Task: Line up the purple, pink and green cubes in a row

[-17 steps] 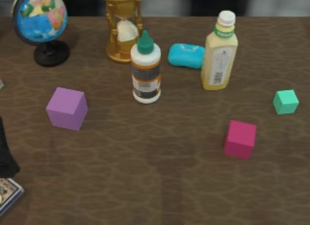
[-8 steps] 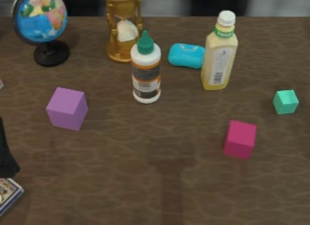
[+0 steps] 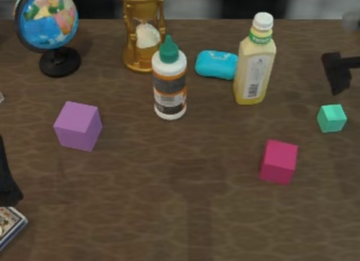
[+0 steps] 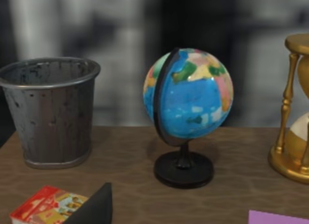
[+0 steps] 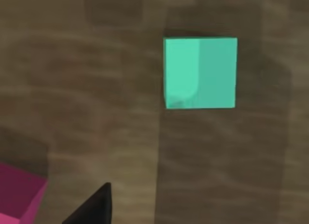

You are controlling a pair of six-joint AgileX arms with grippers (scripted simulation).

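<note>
— Cubes first: where do they sit?
— Green cube point(image 3: 332, 118) lies near the table's right edge, the pink cube point(image 3: 278, 161) a little toward the middle and nearer the front, the purple cube point(image 3: 77, 125) well apart on the left. No row yet.
— And the arms?
— Right gripper point(image 3: 339, 70) hangs near the green cube, probably because that one goes first; whether its fingers are spread I cannot tell. The left arm point(image 3: 7, 176) is parked at the left edge, its grip equally unreadable.
— Obstacles?
— A glue bottle point(image 3: 169, 81) and a yellow bottle point(image 3: 255, 61) stand behind, so the open front suits the row.
</note>
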